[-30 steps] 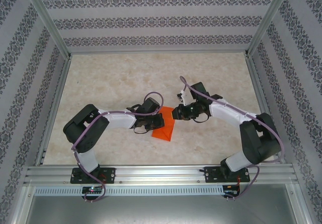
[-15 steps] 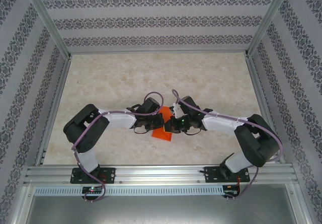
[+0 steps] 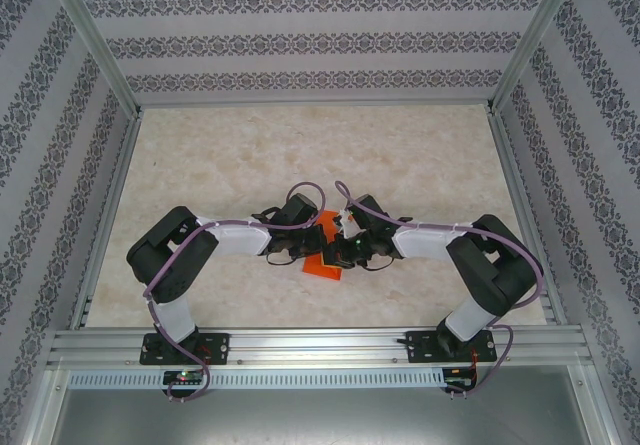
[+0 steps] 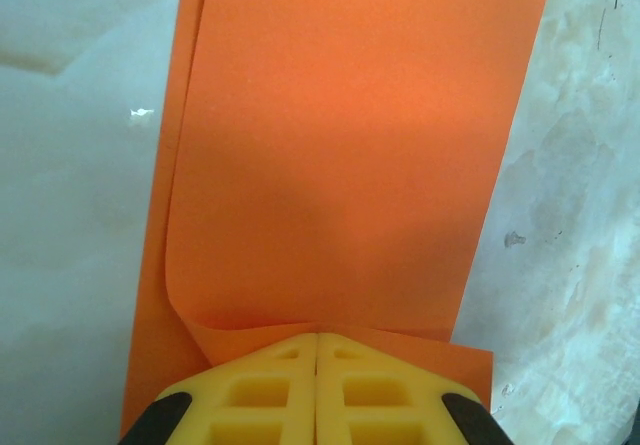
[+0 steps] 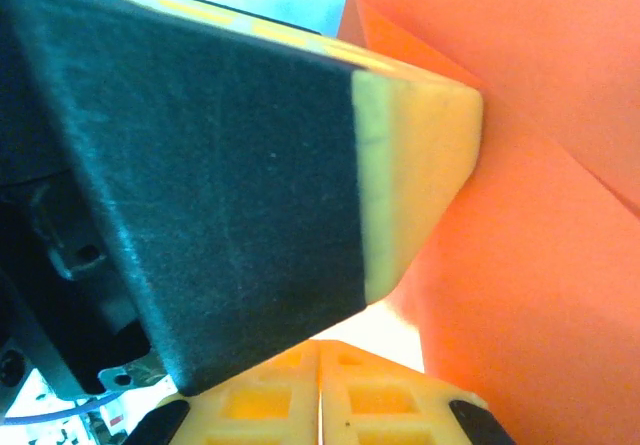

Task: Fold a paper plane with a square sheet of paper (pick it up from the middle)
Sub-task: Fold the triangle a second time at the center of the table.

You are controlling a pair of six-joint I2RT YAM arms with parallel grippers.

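The orange square sheet of paper [image 4: 340, 165] lies folded over on the table, its upper layer curling up from the lower one near my left fingertips. It is a folded rectangle with no dart shape. My left gripper [image 4: 317, 338] is shut, its yellow tips pressed onto the paper at the fold. My right gripper [image 5: 318, 349] is shut too, close against the black and yellow left finger [image 5: 250, 165], with the paper [image 5: 540, 265] to its right. From above, both grippers [image 3: 312, 245] [image 3: 338, 255] meet over the sheet [image 3: 322, 266] and hide most of it.
The marble-patterned table [image 3: 300, 155] stretches away behind the arms, enclosed by patterned walls and a metal frame [image 3: 310, 345] along the near edge. The two wrists sit almost touching at the table's centre front.
My right arm has swung left and down toward the left gripper, coming over the paper. Less of the orange sheet shows from above. The left arm has barely moved.
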